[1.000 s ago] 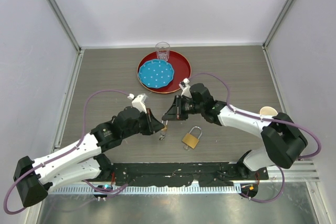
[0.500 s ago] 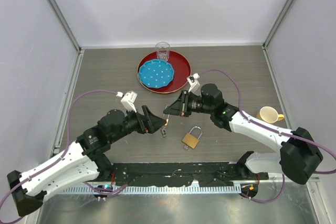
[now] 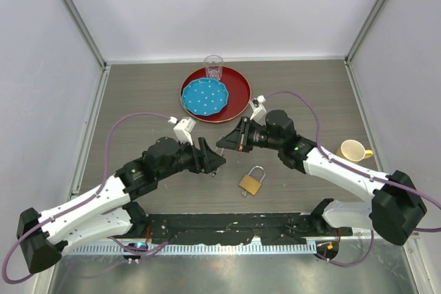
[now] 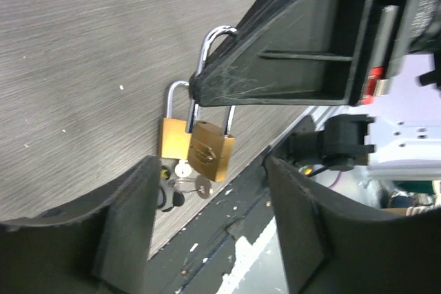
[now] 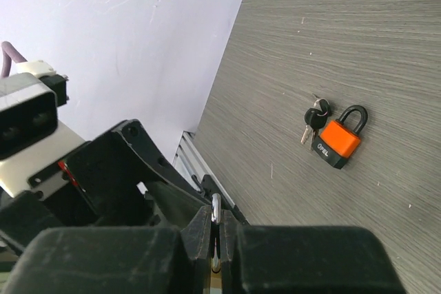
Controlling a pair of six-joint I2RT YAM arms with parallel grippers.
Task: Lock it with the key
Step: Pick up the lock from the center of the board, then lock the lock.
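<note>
My right gripper (image 3: 224, 144) is shut on the steel shackle (image 5: 216, 206) of a small brass padlock (image 4: 210, 151). The padlock hangs from it above the table. A bunch of keys (image 4: 189, 185) dangles at its lower end. My left gripper (image 3: 210, 160) stands open just left of the hanging lock, its fingers (image 4: 124, 228) on either side of the dangling keys and touching nothing. A second brass padlock (image 3: 251, 182) lies flat on the table to the right of the hanging one.
A red tray (image 3: 238, 87) at the back holds a blue plate (image 3: 204, 96) and a clear glass (image 3: 213, 67). A cream mug (image 3: 353, 149) stands at the right. An orange padlock (image 5: 337, 139) with keys lies on the table in the right wrist view.
My left gripper was shut at the key under the hanging lock. It has opened, drawn back to the left, then come in close again. The right gripper moved up, still holding the lock.
</note>
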